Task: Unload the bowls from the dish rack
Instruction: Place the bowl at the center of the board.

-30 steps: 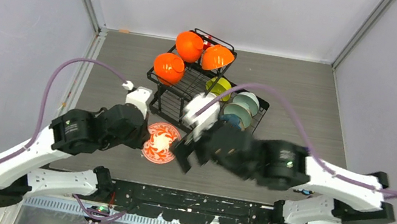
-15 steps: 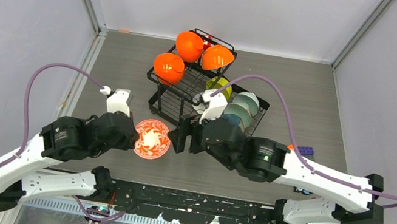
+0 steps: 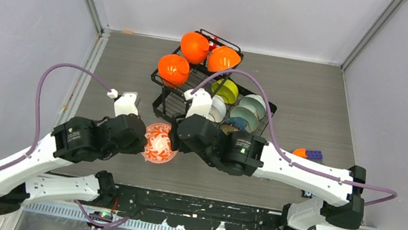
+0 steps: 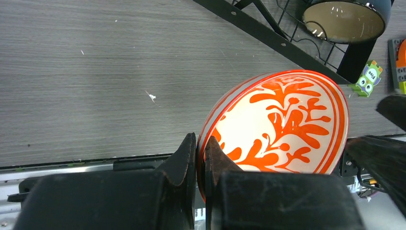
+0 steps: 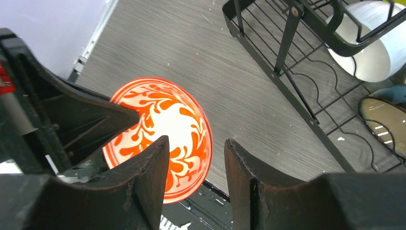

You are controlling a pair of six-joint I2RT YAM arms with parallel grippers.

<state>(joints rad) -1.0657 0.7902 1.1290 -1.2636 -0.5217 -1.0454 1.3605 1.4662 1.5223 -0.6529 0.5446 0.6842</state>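
Observation:
My left gripper (image 4: 200, 148) is shut on the rim of a white bowl with a red pattern (image 4: 287, 124), holding it tilted on edge above the table in front of the dish rack (image 3: 192, 97). My right gripper (image 5: 196, 163) is open and sits at the same bowl (image 5: 158, 129). The bowl's far edge lies between its fingers, and a gap shows beside the right finger. Three orange bowls (image 3: 194, 47) sit on the rack's upper tier. Lime (image 3: 226, 90), white (image 3: 215, 107), mint (image 3: 252, 106) and dark (image 4: 344, 17) bowls stand in the lower tier.
A small purple and orange toy block (image 3: 307, 153) lies on the table right of the rack. A green owl card (image 4: 367, 79) lies by the rack's foot. Grey enclosure walls stand close on both sides. A black rail (image 3: 204, 207) runs along the near edge.
My right gripper has swung left from the rack's front to the held bowl, and its jaws have narrowed. The left gripper has kept its hold and tilted the bowl up, shifting slightly.

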